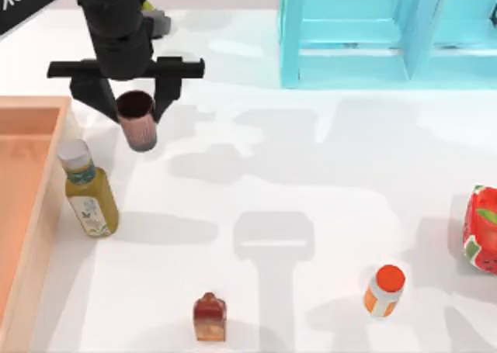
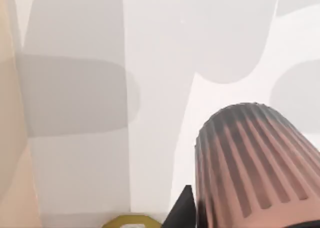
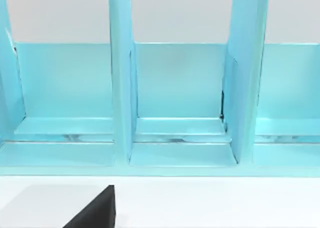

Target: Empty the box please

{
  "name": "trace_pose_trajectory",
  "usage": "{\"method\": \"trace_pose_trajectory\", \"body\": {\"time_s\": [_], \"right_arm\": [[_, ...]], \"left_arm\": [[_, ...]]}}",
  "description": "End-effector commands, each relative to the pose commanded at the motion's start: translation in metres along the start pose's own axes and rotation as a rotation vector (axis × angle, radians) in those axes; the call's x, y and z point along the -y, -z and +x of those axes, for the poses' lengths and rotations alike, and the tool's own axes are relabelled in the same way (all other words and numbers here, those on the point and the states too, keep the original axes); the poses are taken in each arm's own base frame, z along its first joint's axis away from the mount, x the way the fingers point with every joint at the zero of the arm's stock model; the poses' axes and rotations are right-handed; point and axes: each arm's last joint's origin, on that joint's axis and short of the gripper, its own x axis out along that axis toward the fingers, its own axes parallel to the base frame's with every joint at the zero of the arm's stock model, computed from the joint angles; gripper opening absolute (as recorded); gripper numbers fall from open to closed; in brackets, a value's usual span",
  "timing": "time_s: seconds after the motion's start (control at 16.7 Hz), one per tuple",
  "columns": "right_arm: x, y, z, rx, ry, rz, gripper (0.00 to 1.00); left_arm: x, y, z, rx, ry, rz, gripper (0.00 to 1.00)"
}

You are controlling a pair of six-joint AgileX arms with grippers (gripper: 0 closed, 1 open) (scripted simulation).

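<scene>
The left hand (image 1: 138,105) is hanging in the upper left of the top view, its black fingers closed around a ribbed cup (image 1: 137,120) with a dark rim and pinkish-brown fluted sides, and carrying it above the counter (image 1: 311,174). In the left wrist view the cup (image 2: 255,168) is showing vertical ridges all around.

The box (image 1: 35,213), a salmon-orange bin with thick smooth walls, is lying along the left edge of the top view. Just beside its right wall, a yellow-green bottle (image 1: 89,190) with a grey cap and a pale label is standing on the counter. Lower down, a small reddish-brown bottle (image 1: 210,318) and an orange-capped white bottle (image 1: 384,291) are standing well apart. A red printed carton (image 1: 481,229) is sitting at the right edge.

The counter is plain white and matte, crossed by soft grey shadows. A turquoise shelf unit (image 1: 365,35) with upright dividers is occupying the upper right. White letters reading "AGILE" are showing in the top-left corner. The right wrist view is facing the shelf unit (image 3: 160,102); whether the right hand is open, I cannot tell.
</scene>
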Motion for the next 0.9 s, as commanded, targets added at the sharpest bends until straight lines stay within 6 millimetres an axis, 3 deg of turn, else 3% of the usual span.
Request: {"method": "trace_pose_trajectory", "body": {"time_s": [0.3, 0.66, 0.9], "right_arm": [[0.0, 0.0, 0.0, 0.0, 0.0, 0.0, 1.0], [0.0, 0.0, 0.0, 0.0, 0.0, 0.0, 1.0], [0.0, 0.0, 0.0, 0.0, 0.0, 0.0, 1.0]], "left_arm": [[-0.001, 0.0, 0.003, -0.01, -0.001, -0.006, 0.0], [0.0, 0.001, 0.042, -0.008, 0.0, -0.005, 0.0], [0.0, 0.001, 0.047, -0.008, -0.001, -0.005, 0.0]]}}
